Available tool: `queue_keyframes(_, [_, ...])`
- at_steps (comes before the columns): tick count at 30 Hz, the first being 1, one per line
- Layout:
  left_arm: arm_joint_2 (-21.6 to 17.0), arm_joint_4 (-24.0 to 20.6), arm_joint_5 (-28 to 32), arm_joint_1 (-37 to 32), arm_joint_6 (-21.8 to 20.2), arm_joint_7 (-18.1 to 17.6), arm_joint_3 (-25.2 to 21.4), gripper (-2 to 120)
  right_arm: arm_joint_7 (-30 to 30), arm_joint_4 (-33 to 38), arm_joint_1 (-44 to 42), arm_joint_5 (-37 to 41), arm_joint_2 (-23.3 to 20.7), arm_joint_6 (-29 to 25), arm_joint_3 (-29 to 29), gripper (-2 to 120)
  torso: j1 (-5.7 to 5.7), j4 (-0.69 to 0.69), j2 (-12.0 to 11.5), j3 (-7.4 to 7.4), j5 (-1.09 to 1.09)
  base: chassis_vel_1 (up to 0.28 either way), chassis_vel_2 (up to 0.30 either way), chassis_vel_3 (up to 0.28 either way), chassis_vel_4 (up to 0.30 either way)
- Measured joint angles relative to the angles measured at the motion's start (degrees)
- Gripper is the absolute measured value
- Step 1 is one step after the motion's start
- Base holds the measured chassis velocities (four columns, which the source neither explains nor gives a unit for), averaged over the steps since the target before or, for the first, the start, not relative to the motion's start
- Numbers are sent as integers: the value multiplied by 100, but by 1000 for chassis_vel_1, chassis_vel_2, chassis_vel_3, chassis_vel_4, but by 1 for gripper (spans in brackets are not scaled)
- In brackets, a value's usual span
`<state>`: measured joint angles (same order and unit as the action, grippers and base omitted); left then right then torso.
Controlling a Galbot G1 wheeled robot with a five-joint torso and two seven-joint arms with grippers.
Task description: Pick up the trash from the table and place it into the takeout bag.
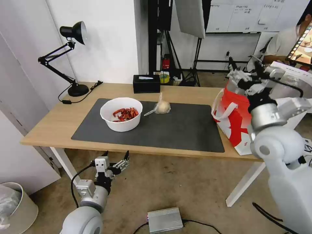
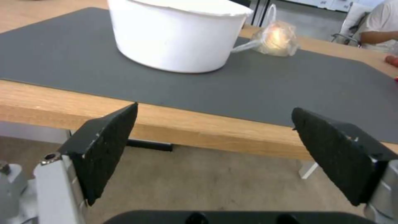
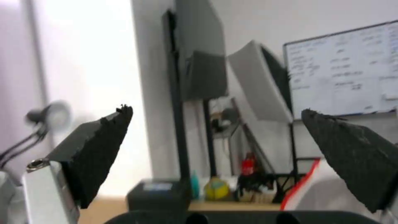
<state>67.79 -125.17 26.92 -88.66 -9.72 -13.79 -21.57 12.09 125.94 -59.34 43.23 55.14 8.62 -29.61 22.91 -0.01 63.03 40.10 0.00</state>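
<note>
- Trash on the table (image 1: 45, 130): white bowl (image 1: 121, 114) w/ red scraps sits on the dark grey mat (image 1: 182, 130), toward its left end; knotted clear bag (image 1: 161, 106) lies just beside it on the mat, to the bowl's right, not touching.
- Right gripper (image 1: 245, 70) is up over the top of the takeout bag (image 1: 232, 118); fingers spread wide in the right wrist view, nothing btwn them (image 3: 213, 119). That cam looks out level at the back of the room.
- Takeout bag stands at the table's right end, red and white, white strap handles hanging on the side facing the mat; its base is just off the mat's right edge.
- Left gripper (image 1: 116, 155) hangs low in front of the table's near edge, about level with the top, roughly in front of the bowl. Pads (image 2: 110, 146) wide apart, empty; left wrist cam sees the bowl (image 2: 176, 34) and the knotted bag (image 2: 277, 39) past the table edge.
- Farther out: black tissue box (image 1: 146, 83) at the table's back edge, black desk lamp (image 1: 70, 55) at the back left corner, white waste bin (image 1: 18, 208) on the floor at left, silver box (image 1: 164, 219) on the floor.
</note>
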Motion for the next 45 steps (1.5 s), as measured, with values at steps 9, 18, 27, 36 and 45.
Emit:
queue_keyframes(9, [33,-77,-17,-103,77,9,-198,100,-118,489,-1075,-155,-354,675,55,100,0,0,0,0,0,0,0,0,0])
queue_keyframes(18, [-16,-77,-18,-114,77,32,-259,100,-214,648,-1811,-164,-385,1336,146,100,0,1,0,0,0,0,0,0,0])
queue_keyframes(27, [-65,-40,-4,-109,77,43,-287,100,132,644,-2275,-279,-289,1779,330,100,0,1,0,0,-1,0,0,0,0])
queue_keyframes(36, [-118,-18,0,-92,-53,52,-312,100,548,635,-2633,-268,-185,2044,475,100,0,1,-1,0,0,0,0,0,0])
queue_keyframes(45, [-130,25,1,-83,-59,53,-310,100,920,669,-2737,-168,-110,2224,579,100,0,1,-1,0,-1,0,0,0,0])
